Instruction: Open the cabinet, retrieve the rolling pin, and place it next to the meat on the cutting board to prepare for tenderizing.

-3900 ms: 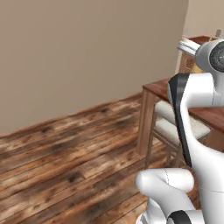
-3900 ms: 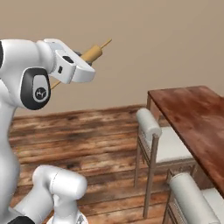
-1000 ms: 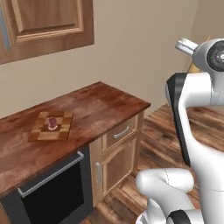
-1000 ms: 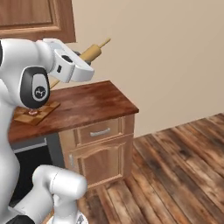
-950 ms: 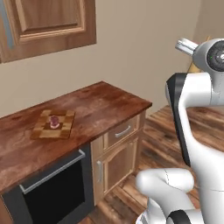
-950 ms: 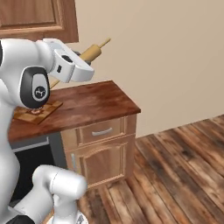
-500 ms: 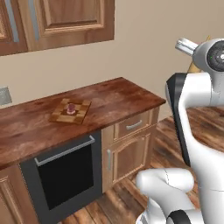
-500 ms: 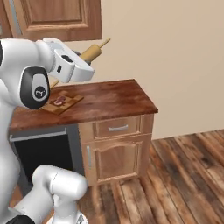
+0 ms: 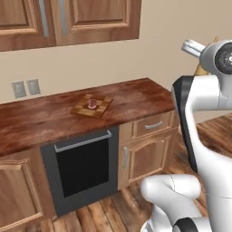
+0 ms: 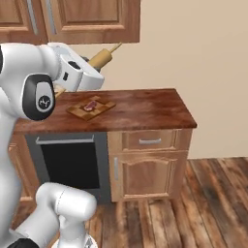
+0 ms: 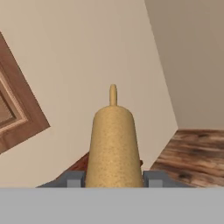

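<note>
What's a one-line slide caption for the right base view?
Franka's hand carries the rolling pin raised above the counter, facing the checkered cutting board with the meat beneath closed wall cabinets.

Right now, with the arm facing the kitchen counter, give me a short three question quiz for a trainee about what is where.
1. True or false: the rolling pin already lies on the cutting board.
2. What sits on the board? A) meat B) a knife C) nothing
3. Fill in: the cabinet doors above the counter look ____.

Key: 1 false, the jaws hold it in the air. 2 A. 3 closed.
</note>
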Robot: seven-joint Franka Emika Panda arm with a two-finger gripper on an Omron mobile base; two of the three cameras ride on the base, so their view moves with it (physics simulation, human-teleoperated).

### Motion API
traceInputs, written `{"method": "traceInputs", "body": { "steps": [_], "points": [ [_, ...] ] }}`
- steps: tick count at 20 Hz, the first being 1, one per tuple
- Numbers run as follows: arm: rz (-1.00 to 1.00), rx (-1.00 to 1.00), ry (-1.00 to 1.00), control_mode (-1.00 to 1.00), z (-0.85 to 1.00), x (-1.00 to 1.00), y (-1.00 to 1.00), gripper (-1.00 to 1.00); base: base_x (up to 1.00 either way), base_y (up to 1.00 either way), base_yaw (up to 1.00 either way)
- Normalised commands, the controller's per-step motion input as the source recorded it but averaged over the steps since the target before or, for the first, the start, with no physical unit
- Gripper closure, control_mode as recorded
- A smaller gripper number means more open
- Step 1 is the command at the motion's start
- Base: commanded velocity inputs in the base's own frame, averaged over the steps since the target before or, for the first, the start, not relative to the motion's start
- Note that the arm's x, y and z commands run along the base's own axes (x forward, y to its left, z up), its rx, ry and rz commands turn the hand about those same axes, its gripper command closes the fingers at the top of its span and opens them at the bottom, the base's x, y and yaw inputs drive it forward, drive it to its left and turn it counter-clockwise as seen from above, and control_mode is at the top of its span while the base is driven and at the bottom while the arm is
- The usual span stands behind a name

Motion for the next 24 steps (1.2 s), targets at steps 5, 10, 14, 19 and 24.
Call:
{"method": "traceInputs", "body": {
  "steps": [5, 10, 14, 19, 24],
  "points": [
    [0.00, 0.00, 0.00, 1.00, 0.00, 0.00, 0.00, 1.00, -0.13, 0.30, 0.28],
    [0.00, 0.00, 0.00, 1.00, 0.00, 0.00, 0.00, 1.00, 0.00, 0.37, 0.26],
    [0.00, 0.00, 0.00, 1.00, 0.00, 0.00, 0.00, 1.00, 0.02, 0.29, 0.22],
    [0.00, 0.00, 0.00, 1.00, 0.00, 0.00, 0.00, 1.00, 0.41, 0.10, 0.17],
    [0.00, 0.00, 0.00, 1.00, 0.00, 0.00, 0.00, 1.00, 0.67, 0.00, 0.13]
  ]
}}
